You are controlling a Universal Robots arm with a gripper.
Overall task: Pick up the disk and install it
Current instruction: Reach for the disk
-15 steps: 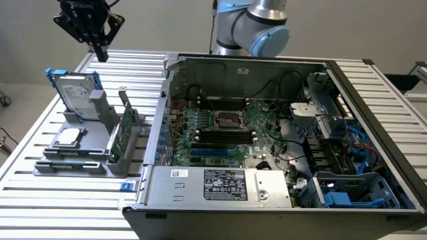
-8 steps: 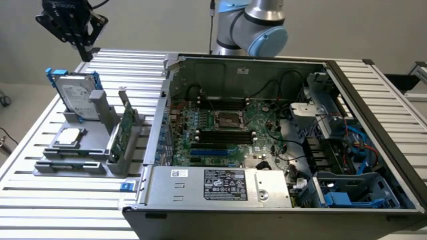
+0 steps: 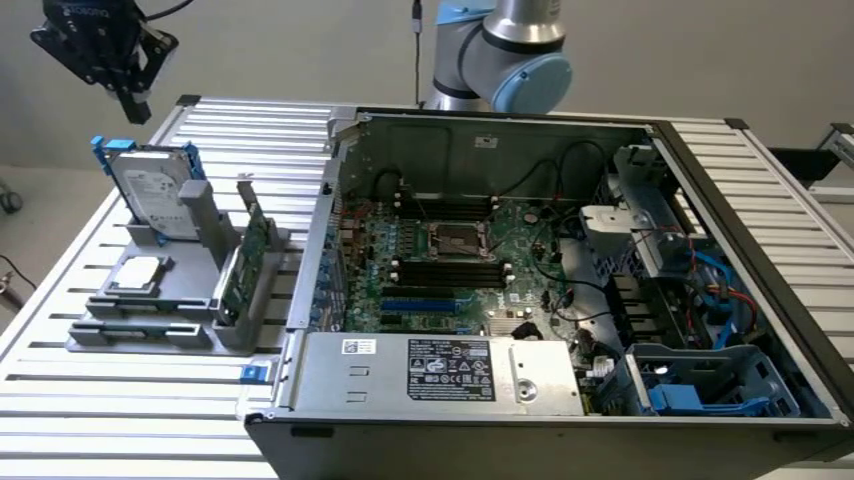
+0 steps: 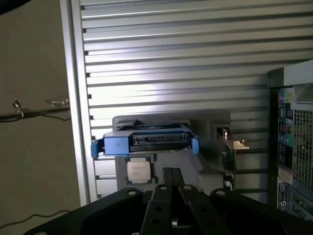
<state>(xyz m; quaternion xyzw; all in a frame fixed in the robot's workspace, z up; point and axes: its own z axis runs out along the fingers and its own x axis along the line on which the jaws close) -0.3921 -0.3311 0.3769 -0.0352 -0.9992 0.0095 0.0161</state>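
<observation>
Blue-framed metal disk (image 3: 151, 195) stands on edge in the grey rack (image 3: 147, 335) at the exterior view's left, probably stiff, heavy, best pinched across its top edge; gripper (image 3: 135, 108) hangs above, pinched closed, empty.

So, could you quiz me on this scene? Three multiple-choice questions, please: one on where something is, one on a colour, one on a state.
1. Where is the disk?
A) inside the computer case
B) standing in the grey holder
C) lying flat on the floor

2. What colour is the frame round the disk?
A) red
B) blue
C) yellow

3. The gripper is:
A) shut on the disk
B) wide open
C) shut and empty

Answers:
1 B: it stands upright in the holder.
2 B: blue edging shows in both views.
3 C: its fingers meet, above the disk, with nothing between them.
</observation>
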